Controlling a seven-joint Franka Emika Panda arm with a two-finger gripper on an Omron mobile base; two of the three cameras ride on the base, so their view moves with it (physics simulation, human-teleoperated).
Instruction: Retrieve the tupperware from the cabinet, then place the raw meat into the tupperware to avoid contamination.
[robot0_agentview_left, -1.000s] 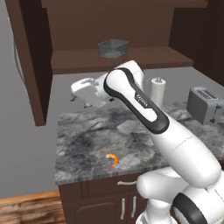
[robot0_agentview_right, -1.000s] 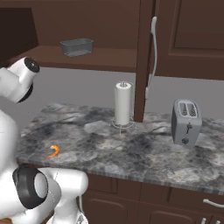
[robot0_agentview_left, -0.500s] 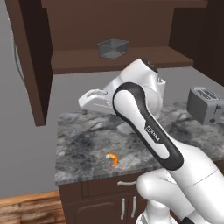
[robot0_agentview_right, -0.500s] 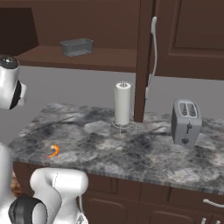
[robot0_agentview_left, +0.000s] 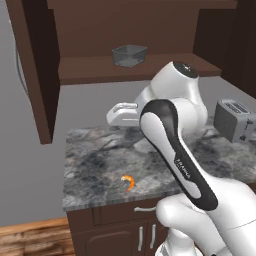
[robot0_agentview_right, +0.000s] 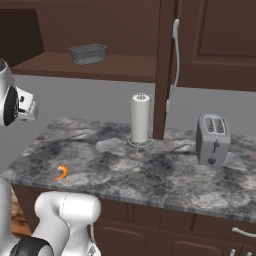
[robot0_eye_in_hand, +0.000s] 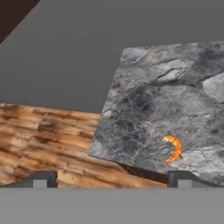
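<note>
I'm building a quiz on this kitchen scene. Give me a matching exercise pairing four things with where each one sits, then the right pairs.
Things:
1. tupperware
2. raw meat
3. toaster
4. paper towel roll

Places:
A. on the counter's right part, beside the open cabinet door
B. near the counter's front left edge
C. on the open cabinet shelf above the counter
D. standing upright mid-counter, towards the back wall

Pairs: 1-C, 2-B, 3-A, 4-D
</note>
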